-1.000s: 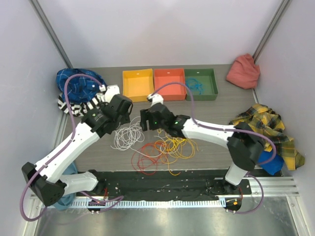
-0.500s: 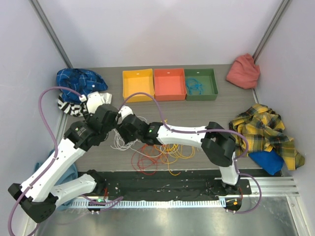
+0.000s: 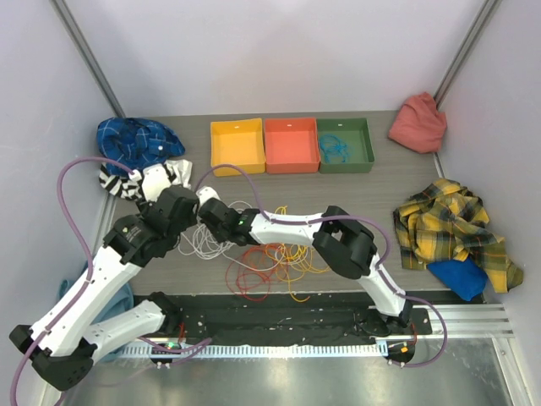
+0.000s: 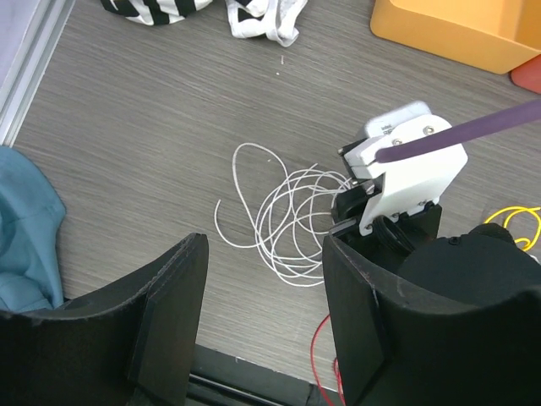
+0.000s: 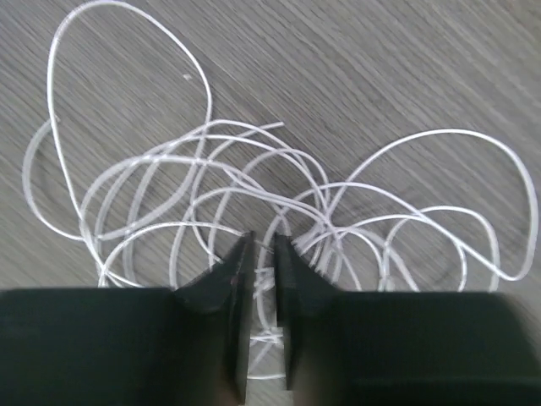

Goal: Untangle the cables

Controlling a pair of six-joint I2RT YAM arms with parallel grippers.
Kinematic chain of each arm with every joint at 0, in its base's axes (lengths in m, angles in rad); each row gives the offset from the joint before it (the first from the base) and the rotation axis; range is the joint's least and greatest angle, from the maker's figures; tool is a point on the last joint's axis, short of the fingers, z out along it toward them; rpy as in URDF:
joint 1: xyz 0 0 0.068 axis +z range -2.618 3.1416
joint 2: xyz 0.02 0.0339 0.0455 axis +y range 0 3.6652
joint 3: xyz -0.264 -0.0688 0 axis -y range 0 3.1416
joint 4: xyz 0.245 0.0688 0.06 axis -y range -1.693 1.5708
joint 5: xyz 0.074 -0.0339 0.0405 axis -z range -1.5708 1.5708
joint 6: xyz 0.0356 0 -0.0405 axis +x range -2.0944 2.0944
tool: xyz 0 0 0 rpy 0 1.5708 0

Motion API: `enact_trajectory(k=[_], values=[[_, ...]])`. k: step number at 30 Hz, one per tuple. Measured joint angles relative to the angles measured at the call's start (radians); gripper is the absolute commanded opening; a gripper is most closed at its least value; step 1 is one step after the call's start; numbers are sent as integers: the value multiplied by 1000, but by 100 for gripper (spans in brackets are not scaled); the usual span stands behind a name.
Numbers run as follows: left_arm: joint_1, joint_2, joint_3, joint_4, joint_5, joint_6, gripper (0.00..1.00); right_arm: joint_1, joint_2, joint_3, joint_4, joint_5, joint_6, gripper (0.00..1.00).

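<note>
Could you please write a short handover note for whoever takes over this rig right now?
Grippers: the left gripper is open and empty, above the white cable. The right gripper is down at the table, fingers pinched on strands of the white cable.
Cables: the white cable lies left of the red cable and yellow cable, which overlap in one pile. A blue cable lies in the green tray.
Done: blue looks sorted.
Left: draw white clear, then part red from yellow.

Wood-grain table (image 3: 372, 194) under cables (image 3: 249, 275), bins (image 3: 291, 145), cloths (image 3: 448, 228).
</note>
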Motion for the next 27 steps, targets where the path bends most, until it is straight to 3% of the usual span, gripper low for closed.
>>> enact_trajectory(k=[7,13,15,16,18,24,27], values=[[0,-13,-1,-1,0,-7,61,0,-41,-32,-8,95,-24,1],[0,-8,-11,22,2,-5,60,0,-338,-163,-40,199,-72,1],[1,8,-24,43,7,-1,67,0,-455,-178,-28,221,-79,17],[2,21,-33,56,13,2,71,-2,-504,-181,-19,231,-78,32],[13,61,-58,93,36,18,73,-3,-561,-183,1,248,-62,40],[162,351,-47,183,209,67,53,-8,-579,-315,25,269,-24,39],[252,513,-17,227,283,110,47,-9,-581,-393,-4,273,-14,37]])
